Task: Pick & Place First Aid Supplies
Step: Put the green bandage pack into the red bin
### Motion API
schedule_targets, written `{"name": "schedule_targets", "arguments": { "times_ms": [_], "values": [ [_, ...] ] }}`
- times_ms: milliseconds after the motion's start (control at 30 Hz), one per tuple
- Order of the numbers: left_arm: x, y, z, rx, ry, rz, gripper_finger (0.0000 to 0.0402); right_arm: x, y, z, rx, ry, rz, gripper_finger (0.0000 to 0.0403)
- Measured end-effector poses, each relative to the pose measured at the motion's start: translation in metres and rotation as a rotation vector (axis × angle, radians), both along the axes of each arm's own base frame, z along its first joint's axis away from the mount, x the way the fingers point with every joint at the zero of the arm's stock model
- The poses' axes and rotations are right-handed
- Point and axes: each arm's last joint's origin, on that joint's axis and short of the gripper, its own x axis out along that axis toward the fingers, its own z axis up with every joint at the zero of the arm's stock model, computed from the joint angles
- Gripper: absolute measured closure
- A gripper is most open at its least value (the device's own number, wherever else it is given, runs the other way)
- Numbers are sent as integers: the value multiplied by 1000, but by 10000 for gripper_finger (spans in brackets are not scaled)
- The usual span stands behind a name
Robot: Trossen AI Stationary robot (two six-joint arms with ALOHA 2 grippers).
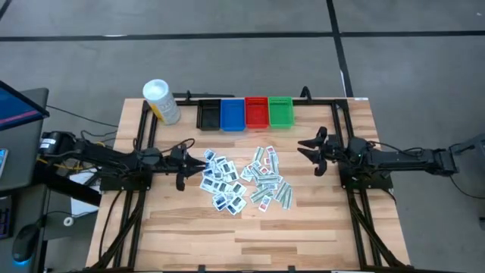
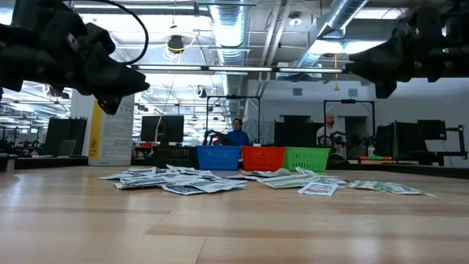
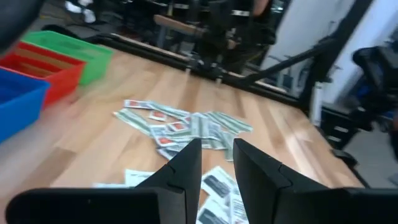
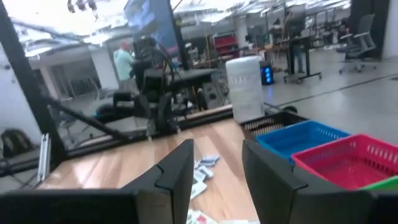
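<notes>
1. Dark fingers of the left gripper stand a little apart with nothing between them, raised above the table at the left edge of the packet heap.
2. Across the heap, the right gripper hangs just off its right edge, its fingers parted and bare as well.
3. Between the two grippers the first aid supplies lie loose on the wood: white packets with dark marks to the left, pale green strips with red to the right.
4. Behind the heap stand four bins in a row: black bin, blue bin, red bin, green bin.
5. Left of the bins sits a white-capped white container.
</notes>
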Motion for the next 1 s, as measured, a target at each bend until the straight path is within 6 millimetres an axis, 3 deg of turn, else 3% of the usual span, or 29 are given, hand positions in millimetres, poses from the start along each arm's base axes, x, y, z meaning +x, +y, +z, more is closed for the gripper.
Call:
{"name": "schedule_targets", "arguments": {
  "times_ms": [233,600,833,1000],
  "values": [
    [1,0,2,82,-25,-9,309,-2,-6,2,54,-34,-199,272],
    [1,0,2,112,-23,-7,309,-4,-13,1,85,-39,-312,272],
    [1,0,2,112,-28,-2,309,-1,-5,-6,75,47,-89,272],
    [1,0,5,104,-51,0,309,0,0,-9,71,82,-23,272]
  ]
}}
